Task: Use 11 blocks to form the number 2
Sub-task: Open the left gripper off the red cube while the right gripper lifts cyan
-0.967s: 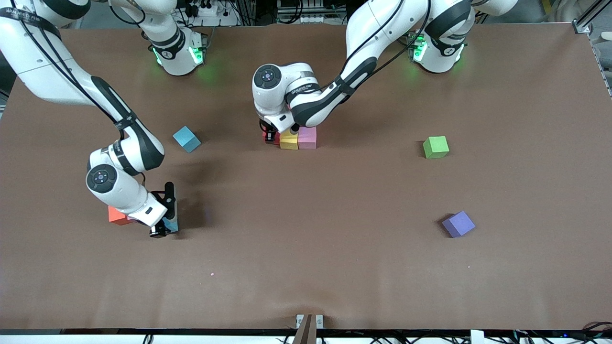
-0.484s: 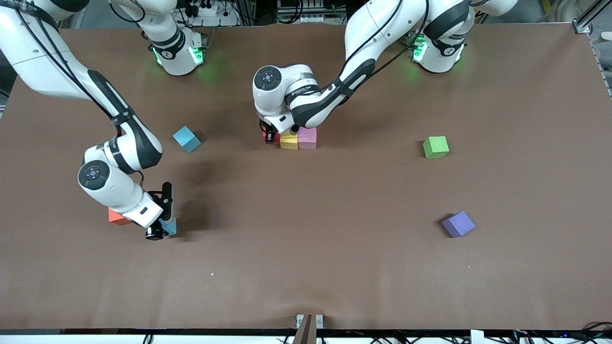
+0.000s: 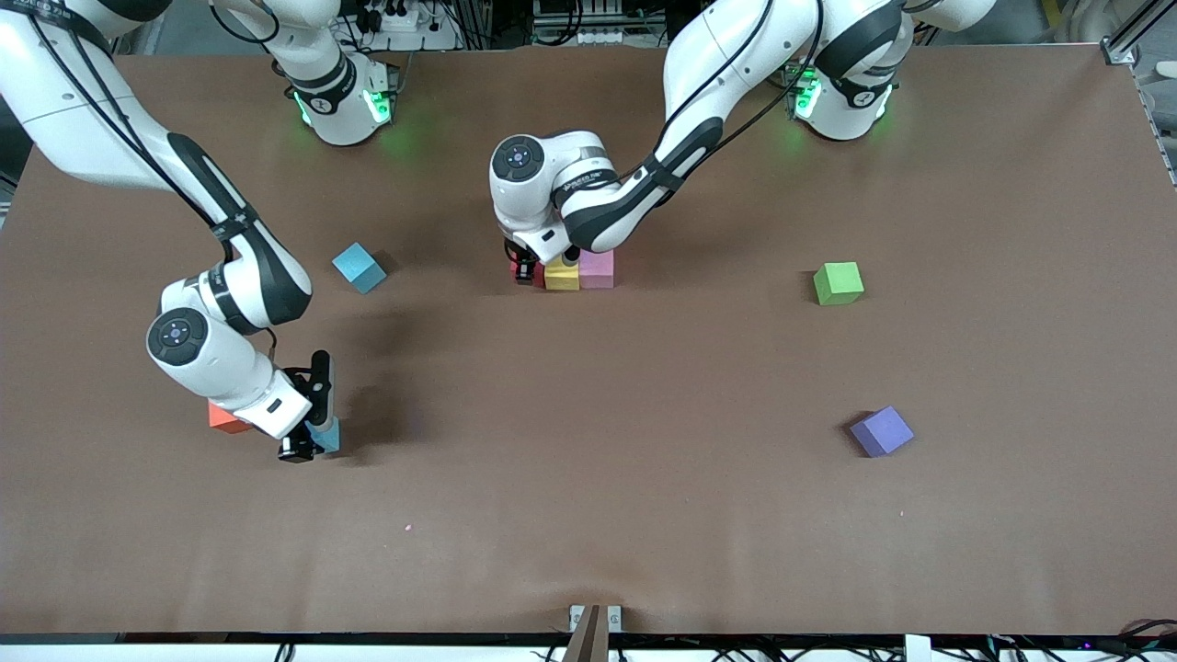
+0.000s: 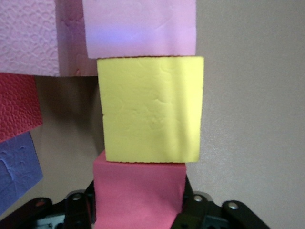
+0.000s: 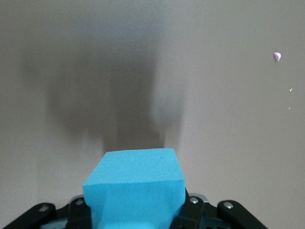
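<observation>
A short row of blocks lies mid-table: a red block, a yellow block and a pink block, touching side by side. My left gripper is down at the red block, which lies between its jaws. In the left wrist view a second pink block, another red block and a purple block lie beside the row; the left arm hides them from the front. My right gripper is shut on a blue block beside an orange block.
Loose blocks lie apart: a second blue one toward the right arm's end, a green one and a purple one toward the left arm's end. A pink crumb lies nearer the camera. A bracket sits at the table's front edge.
The right arm rose slightly, carrying the blue block. The left wrist and the red-yellow-pink row moved a little toward the left arm's end.
</observation>
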